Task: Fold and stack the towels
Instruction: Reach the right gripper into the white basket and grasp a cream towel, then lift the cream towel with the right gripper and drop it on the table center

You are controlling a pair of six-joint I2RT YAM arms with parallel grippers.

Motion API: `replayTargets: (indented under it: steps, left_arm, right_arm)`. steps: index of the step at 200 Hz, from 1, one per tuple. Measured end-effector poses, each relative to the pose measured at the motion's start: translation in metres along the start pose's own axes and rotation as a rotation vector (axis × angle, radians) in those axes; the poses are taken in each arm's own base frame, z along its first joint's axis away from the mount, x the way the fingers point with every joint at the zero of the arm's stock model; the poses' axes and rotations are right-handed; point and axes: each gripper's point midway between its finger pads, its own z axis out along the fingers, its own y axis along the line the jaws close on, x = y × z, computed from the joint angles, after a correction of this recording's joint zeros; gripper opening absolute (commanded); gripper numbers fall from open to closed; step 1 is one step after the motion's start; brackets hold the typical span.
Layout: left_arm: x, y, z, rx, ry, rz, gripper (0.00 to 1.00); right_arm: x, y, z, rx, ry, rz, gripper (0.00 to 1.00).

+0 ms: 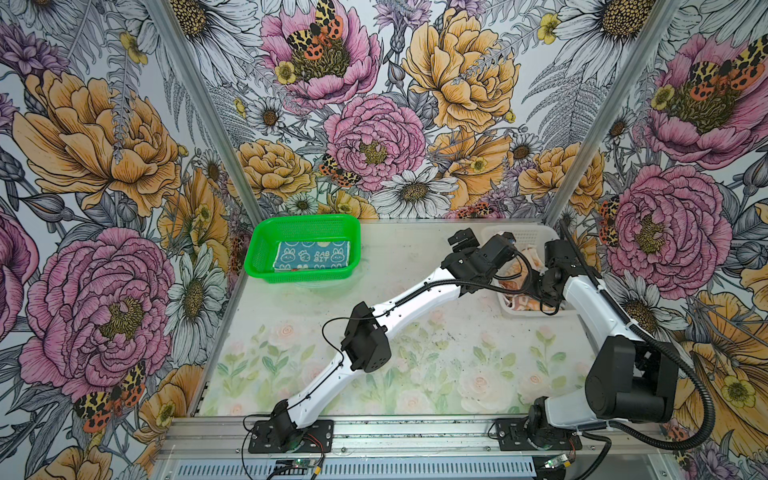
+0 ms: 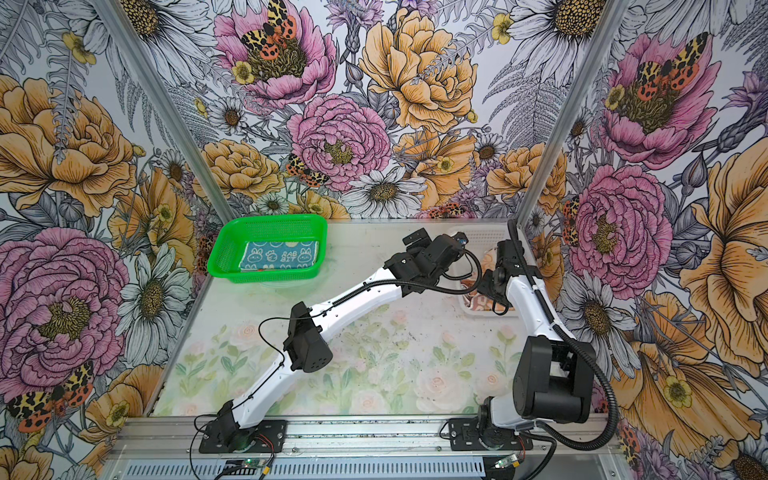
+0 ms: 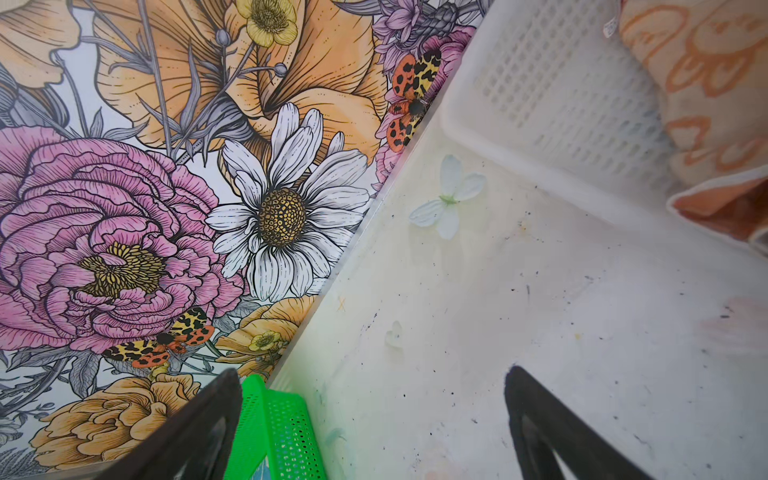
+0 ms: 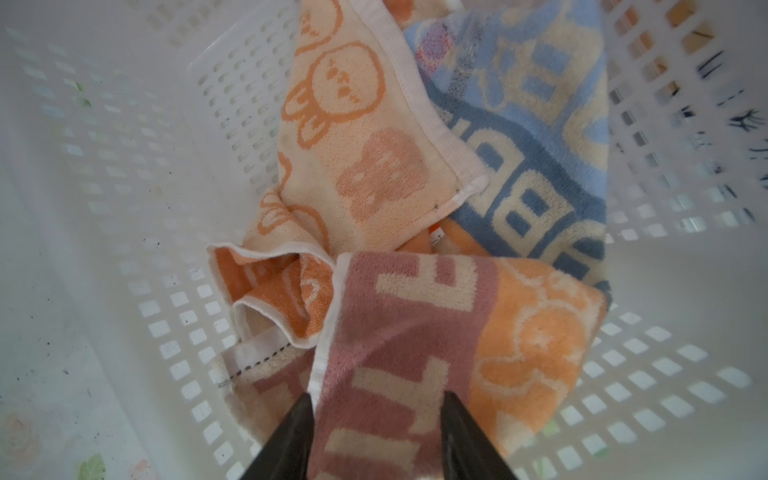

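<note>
A blue towel (image 1: 311, 257) with white bunnies lies folded flat in the green basket (image 1: 257, 249), seen in both top views. In the white basket (image 4: 124, 166) lie a crumpled orange towel (image 4: 353, 145) and a cream towel (image 4: 415, 311) with lettering on blue, pink and orange bands. My right gripper (image 4: 376, 399) reaches down into this basket, its fingers pressed on either side of a pink fold of the lettered towel. My left gripper (image 3: 374, 374) hovers open over bare table between the two baskets, holding nothing.
The white basket (image 1: 528, 237) stands at the back right against the side wall, the green basket (image 2: 224, 253) at the back left. The left arm stretches diagonally across the table. Floral walls close in the back and both sides.
</note>
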Motion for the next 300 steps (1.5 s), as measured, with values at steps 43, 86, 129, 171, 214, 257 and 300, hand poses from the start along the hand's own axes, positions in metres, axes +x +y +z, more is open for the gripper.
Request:
replayTargets:
  steps: [43,86,129,171,214,257,300]
  left_arm:
    - [-0.001,0.002,-0.005,0.008,-0.010,-0.047,0.99]
    - [0.002,0.005,-0.016,0.053,-0.018,-0.111,0.99]
    - [0.003,0.009,-0.026,0.091,-0.027,-0.157,0.99]
    - [0.015,-0.002,-0.023,0.118,0.002,-0.147,0.99]
    - [0.029,-0.012,-0.017,0.140,0.035,-0.137,0.99]
    - [0.031,-0.009,-0.017,0.152,0.036,-0.160,0.99]
    - [0.034,0.007,-0.019,0.199,0.031,-0.263,0.99]
  right_arm:
    - [-0.001,0.004,0.002,-0.018,0.000,-0.001,0.01]
    - [-0.001,0.008,0.002,-0.041,0.003,0.003,0.21]
    - [0.003,0.009,-0.006,-0.066,-0.009,0.000,0.45]
    - [0.012,0.009,-0.010,-0.087,-0.004,0.004,0.47]
    - [0.030,0.004,-0.004,-0.082,0.032,0.004,0.46]
    - [0.033,0.002,0.004,-0.069,0.053,0.005,0.09]
    - [0.021,0.009,-0.004,-0.091,0.029,0.004,0.00]
